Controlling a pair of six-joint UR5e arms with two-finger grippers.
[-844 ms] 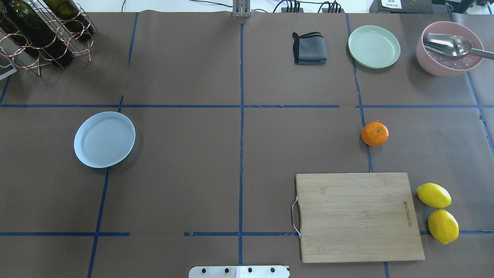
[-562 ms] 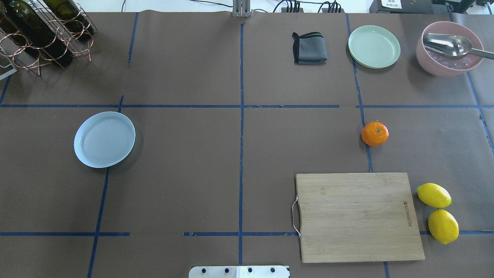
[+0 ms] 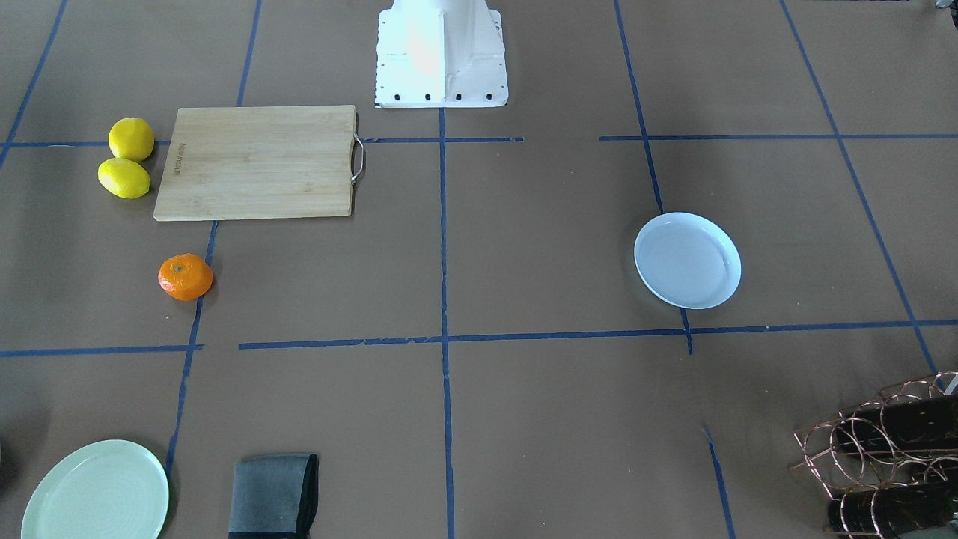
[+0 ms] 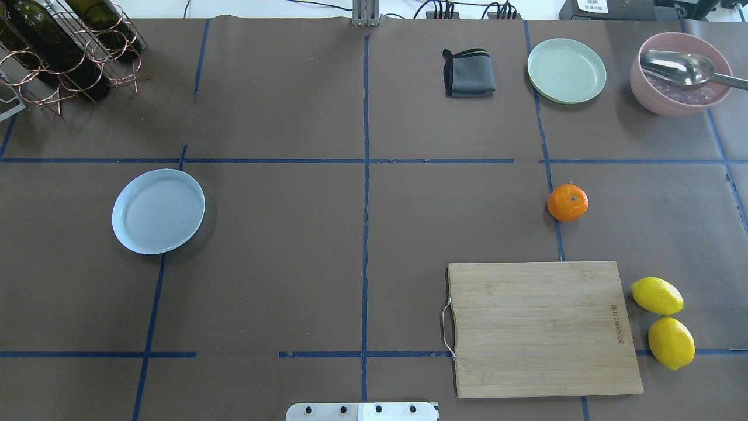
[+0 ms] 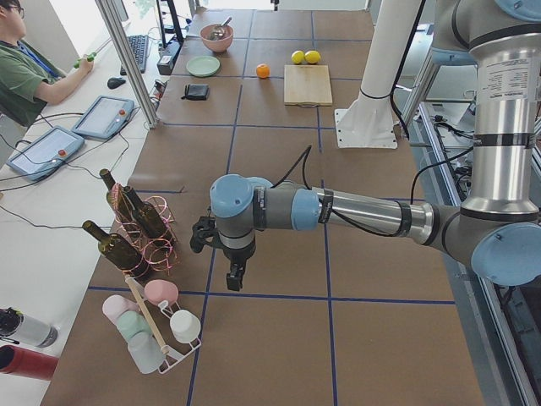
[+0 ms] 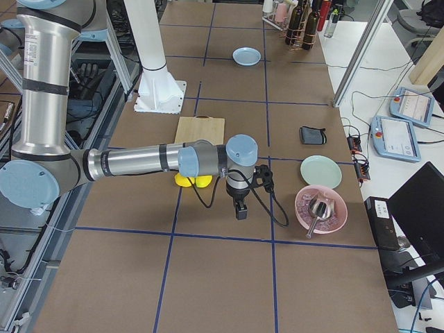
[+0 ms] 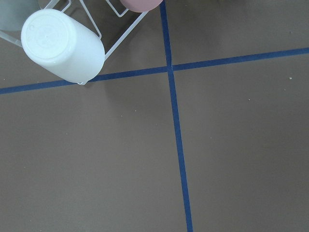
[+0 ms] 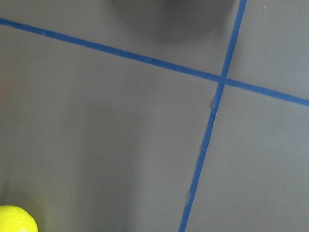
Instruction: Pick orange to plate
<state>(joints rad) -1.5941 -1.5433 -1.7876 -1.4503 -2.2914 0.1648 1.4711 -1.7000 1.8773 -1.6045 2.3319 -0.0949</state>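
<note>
The orange (image 4: 567, 202) lies on the brown table cover on a blue tape line, beyond the cutting board; it also shows in the front view (image 3: 185, 277) and small in the left side view (image 5: 263, 71). The pale bluish plate (image 4: 158, 211) sits empty far across the table (image 3: 687, 260). Neither gripper appears in the overhead or front view. The left gripper (image 5: 235, 275) hangs at the table's left end by the bottle rack; the right gripper (image 6: 240, 208) hangs at the right end near the pink bowl. I cannot tell whether either is open or shut.
A wooden cutting board (image 4: 543, 328) lies near the robot, with two lemons (image 4: 663, 321) beside it. A green plate (image 4: 566, 70), folded grey cloth (image 4: 468, 73) and pink bowl with spoon (image 4: 681, 73) line the far right. A bottle rack (image 4: 64, 47) stands far left.
</note>
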